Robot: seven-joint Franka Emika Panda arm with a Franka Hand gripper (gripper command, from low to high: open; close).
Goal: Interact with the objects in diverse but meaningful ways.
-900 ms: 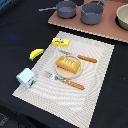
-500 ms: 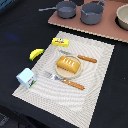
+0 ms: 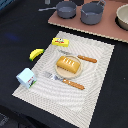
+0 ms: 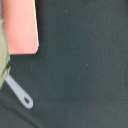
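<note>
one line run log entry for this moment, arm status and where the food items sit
arm: not in exterior view | bread loaf: on plate, placemat centre | yellow box: placemat corner | banana: off placemat, on dark table

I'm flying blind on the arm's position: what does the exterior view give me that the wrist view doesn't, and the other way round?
Only the exterior view shows the placemat with the bread loaf, the yellow box, the banana, fork, knife and a small blue-and-white carton. No gripper appears in it. Only the wrist view gives a close look at a thin grey handle with a loop end. Both show the dark tabletop and a pink board, seen at its corner in the wrist view.
</note>
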